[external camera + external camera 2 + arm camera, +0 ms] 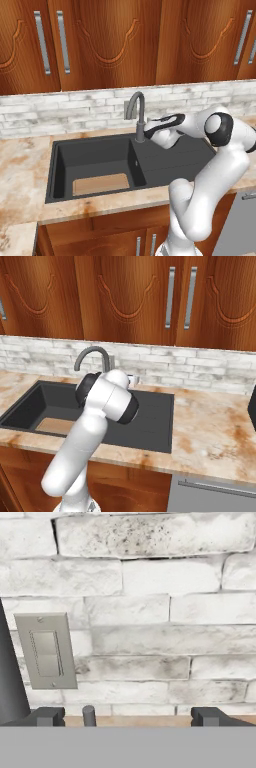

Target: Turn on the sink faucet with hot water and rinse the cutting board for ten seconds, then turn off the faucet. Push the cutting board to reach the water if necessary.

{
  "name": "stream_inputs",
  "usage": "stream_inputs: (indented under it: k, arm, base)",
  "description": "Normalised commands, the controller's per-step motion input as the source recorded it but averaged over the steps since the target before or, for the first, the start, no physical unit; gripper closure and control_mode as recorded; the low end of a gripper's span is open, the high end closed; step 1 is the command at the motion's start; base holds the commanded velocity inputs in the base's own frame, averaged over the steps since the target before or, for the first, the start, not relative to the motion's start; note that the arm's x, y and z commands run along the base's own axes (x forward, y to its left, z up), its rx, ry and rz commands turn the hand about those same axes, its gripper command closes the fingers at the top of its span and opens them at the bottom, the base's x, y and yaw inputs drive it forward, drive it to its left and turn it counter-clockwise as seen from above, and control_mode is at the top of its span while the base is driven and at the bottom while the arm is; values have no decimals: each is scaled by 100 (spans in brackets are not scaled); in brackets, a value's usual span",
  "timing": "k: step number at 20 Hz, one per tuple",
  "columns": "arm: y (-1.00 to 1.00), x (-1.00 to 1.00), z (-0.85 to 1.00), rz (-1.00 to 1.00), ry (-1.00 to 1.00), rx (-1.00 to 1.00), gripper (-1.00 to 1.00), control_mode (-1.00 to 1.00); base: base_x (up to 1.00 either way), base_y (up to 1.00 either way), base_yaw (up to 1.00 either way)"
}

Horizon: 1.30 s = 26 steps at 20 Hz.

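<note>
Left base view | sink [60, 172] holds cutting board [101, 183] | tool [127, 717] wide beside sink faucet [137, 112]

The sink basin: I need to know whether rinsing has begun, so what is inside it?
Inside the sink, the cutting board lies flat on the basin floor at its front. No water falls from the sink faucet. The arm hides part of the basin in the right base view.

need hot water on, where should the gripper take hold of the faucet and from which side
Take the small side lever at the base of the sink faucet, not the arched spout. Come level from the front, toward the brick wall: the lever stands as a short peg between the open fingertips, so they can likely close around it.
</note>
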Motion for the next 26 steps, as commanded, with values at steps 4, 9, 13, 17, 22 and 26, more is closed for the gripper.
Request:
stream_inputs:
  k: [4, 9, 13, 17, 22, 26]
  arm:
    - [0, 0, -14, 0, -2, 0, -100, -100]
    - [0, 0, -14, 0, -3, 0, -100, -100]
    - [0, 0, -12, 0, -2, 0, -100, -100]
    - [0, 1, -14, 0, -1, 0, -100, -100]
    - [0, 1, -12, 0, -2, 0, -100, -100]
    - [0, 8, -7, 0, -1, 0, -100, -100]
  base:
    - [0, 0, 0]
    - [0, 0, 0]
    - [0, 0, 0]
    - [0, 0, 0]
    - [0, 0, 0]
    - [0, 0, 0]
